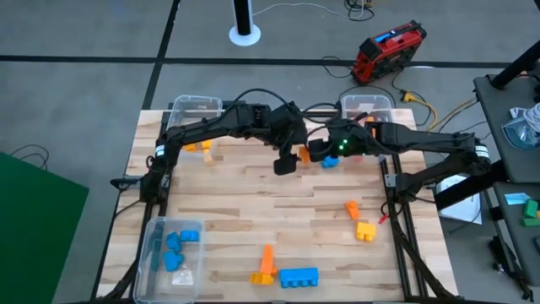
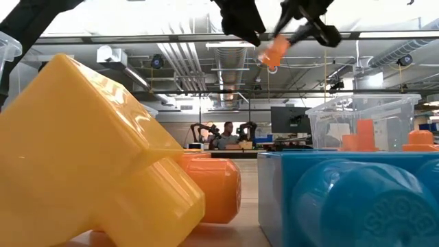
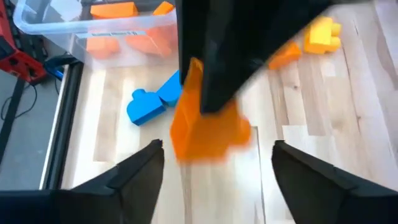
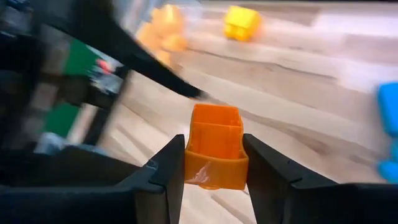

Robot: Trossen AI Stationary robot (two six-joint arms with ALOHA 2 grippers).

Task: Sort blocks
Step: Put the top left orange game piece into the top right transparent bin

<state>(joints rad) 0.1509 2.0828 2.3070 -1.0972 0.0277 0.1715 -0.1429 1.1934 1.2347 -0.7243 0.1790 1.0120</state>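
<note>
The pale wooden surface (image 1: 253, 211) sits in a wide workshop, with clear bins at its corners. An orange block (image 4: 214, 152) hangs in the air over the surface's far middle, pinched between the jaws of the right gripper (image 4: 214, 163). The left gripper (image 3: 214, 165) faces it closely, jaws spread and holding nothing. This looks like a carry, or perhaps a handover; next the block needs moving to the bin with orange pieces (image 1: 369, 107).
</note>
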